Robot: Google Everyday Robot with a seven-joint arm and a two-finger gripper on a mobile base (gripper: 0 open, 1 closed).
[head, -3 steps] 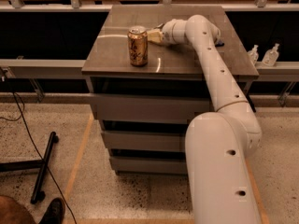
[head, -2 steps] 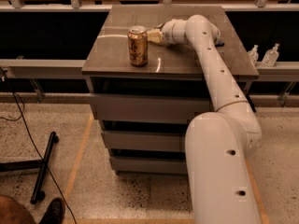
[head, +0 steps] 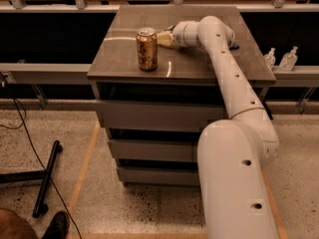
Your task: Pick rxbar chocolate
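Note:
The rxbar chocolate shows in the camera view as a pale bar under my gripper's fingers. My gripper (head: 162, 39) reaches in from the right, low over the grey table top (head: 199, 68), just right of and behind a gold-brown drink can (head: 147, 49) that stands upright near the table's front left. My white arm (head: 224, 73) runs from the bottom right up across the table's right half.
A small dark blue object (head: 234, 46) peeks out behind my arm on the right of the table. Drawers (head: 149, 118) sit below the top. Two clear bottles (head: 281, 59) stand on a shelf at right. A black stand leg (head: 45, 180) lies on the floor at left.

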